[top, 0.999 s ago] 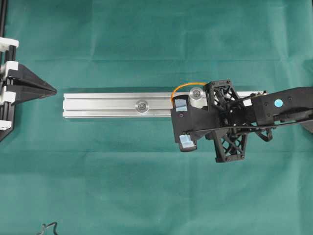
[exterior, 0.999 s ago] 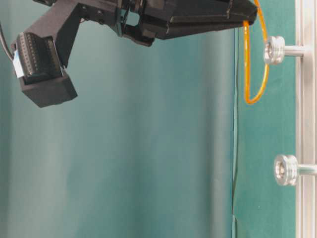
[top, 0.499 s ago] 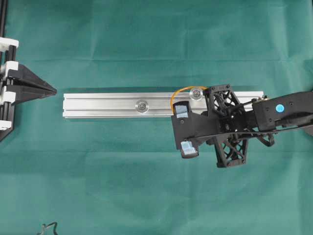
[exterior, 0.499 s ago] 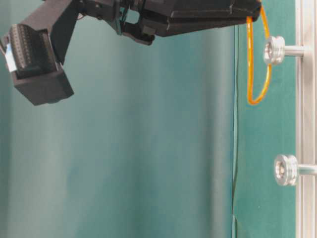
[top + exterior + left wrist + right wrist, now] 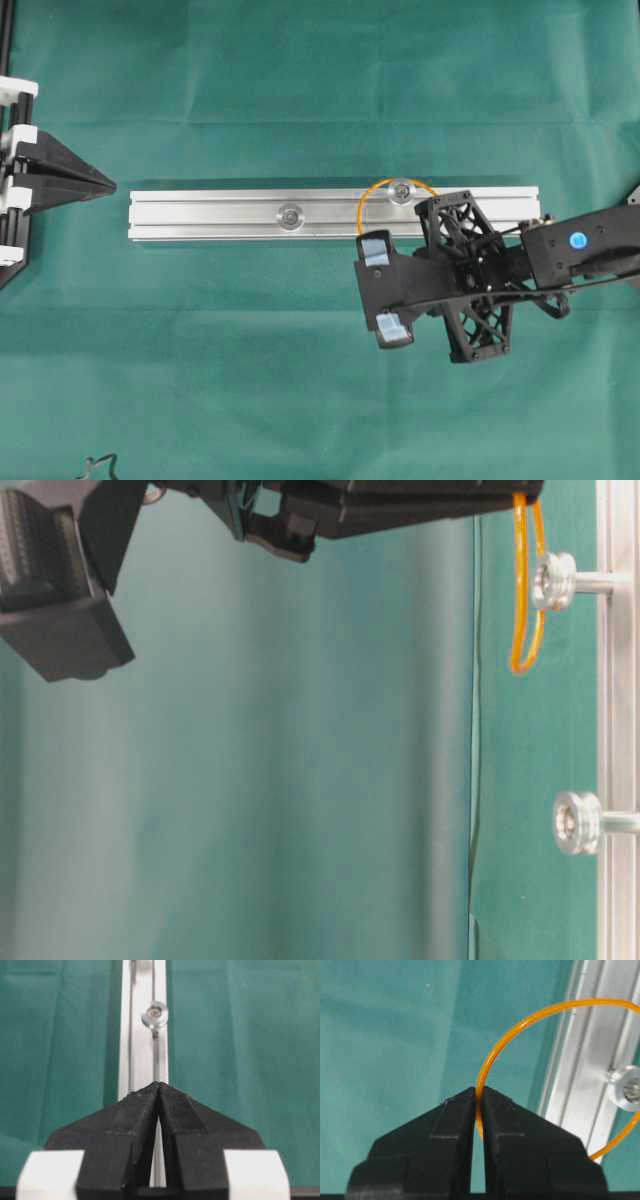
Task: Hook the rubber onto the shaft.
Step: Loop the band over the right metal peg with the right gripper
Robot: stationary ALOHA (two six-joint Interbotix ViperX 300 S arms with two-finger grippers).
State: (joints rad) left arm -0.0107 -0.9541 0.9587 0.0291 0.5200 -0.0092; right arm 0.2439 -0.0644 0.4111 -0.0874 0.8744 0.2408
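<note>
Right end effector (image 5: 478,1097) pinching thin orange rubber (image 5: 520,1025) loop

The right pincer (image 5: 479,1095) fills the lower part of the view, its two black fingers (image 5: 445,1130) pressed together on the orange rubber band (image 5: 520,1025). The band arcs up and right as a thin open loop over the aluminium rail (image 5: 585,1060), which runs diagonally along the right side over green cloth (image 5: 395,1035). A silver shaft (image 5: 627,1089) stands on the rail at the right edge, inside the loop's outline.
</note>
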